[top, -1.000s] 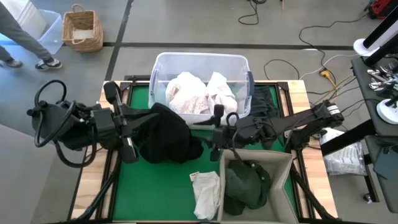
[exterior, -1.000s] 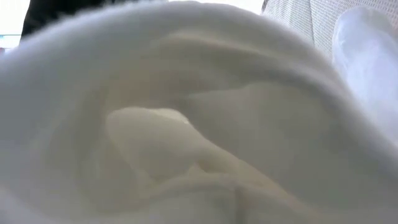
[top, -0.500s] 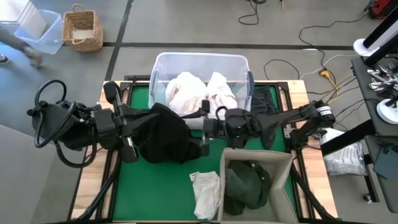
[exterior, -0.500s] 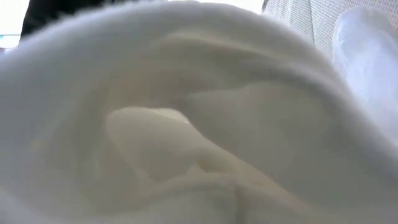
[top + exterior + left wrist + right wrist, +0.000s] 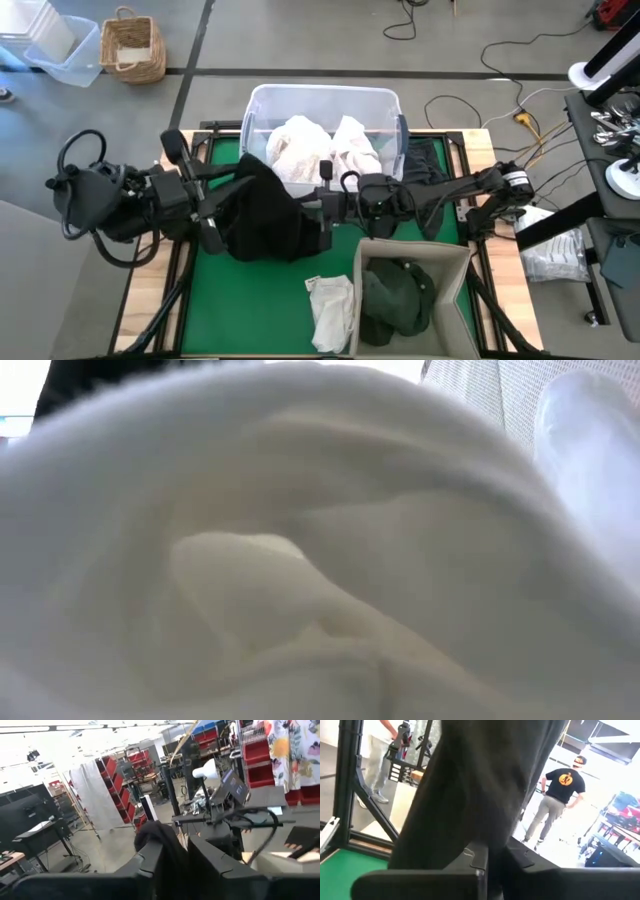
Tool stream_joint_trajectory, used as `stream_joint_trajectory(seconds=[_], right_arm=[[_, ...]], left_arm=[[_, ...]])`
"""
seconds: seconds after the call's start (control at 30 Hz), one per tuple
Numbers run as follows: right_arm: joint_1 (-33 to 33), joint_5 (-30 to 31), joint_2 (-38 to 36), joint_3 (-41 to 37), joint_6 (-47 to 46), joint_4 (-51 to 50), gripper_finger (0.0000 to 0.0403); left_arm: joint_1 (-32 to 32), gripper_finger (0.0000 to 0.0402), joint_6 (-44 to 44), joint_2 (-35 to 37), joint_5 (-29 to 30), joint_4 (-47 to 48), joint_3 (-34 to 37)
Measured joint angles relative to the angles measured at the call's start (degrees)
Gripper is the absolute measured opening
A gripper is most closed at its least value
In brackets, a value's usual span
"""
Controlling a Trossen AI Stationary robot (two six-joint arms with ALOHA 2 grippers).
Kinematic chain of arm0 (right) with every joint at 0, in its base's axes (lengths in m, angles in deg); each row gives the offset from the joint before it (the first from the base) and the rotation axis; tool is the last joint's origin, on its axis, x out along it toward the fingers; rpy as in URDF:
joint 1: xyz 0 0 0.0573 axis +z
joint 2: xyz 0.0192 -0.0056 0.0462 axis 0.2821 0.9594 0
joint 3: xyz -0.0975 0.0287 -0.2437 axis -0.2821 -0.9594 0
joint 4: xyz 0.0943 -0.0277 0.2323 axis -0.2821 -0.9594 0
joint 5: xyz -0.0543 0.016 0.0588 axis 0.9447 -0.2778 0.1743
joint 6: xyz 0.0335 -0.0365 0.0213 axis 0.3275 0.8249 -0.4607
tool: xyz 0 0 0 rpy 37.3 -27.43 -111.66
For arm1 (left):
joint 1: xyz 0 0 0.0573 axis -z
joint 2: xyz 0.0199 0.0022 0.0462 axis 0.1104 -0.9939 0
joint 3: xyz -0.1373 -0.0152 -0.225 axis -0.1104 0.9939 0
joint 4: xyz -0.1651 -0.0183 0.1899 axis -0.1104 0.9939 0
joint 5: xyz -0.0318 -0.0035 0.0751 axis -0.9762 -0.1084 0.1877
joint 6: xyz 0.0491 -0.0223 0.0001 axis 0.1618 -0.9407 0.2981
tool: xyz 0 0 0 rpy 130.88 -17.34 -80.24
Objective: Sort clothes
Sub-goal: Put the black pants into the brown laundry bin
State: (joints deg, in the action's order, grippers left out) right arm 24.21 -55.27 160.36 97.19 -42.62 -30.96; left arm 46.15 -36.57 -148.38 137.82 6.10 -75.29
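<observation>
Green table: both pincers seemingly clamp black garment; low view blocked.

A workshop-like lab: red storage racks, concrete floor, loose cables.

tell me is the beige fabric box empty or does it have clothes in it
Not empty. The beige box holds a dark green garment, bunched up inside it in the high view.
</observation>
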Motion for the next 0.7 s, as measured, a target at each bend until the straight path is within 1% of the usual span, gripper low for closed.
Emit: stream_joint_trajectory(seconds=[0.2,0.4,0.53,0.7], right_arm=[[1.4,-1.1,-3.8,0.0,-1.2,-2.1,0.0011],[3.8,-1.2,-8.7,0.0,-4.1,-8.1,0.001],[5.6,-4.3,-12.9,0.0,-6.8,-12.2,0.0009],[7.5,-7.4,-17.4,0.0,-10.4,-13.4,0.0009]], left_arm=[[0.0,0.013,-8.9,0.0,0.0,10.9,0.0],[0.0,0.0181,-14.0,0.0,-0.1,16.9,0.0],[0.0,0.0196,-15.7,0.0,0.0,19.4,0.0],[-0.2,0.02,-17.1,0.0,-0.1,22.2,0.0]])
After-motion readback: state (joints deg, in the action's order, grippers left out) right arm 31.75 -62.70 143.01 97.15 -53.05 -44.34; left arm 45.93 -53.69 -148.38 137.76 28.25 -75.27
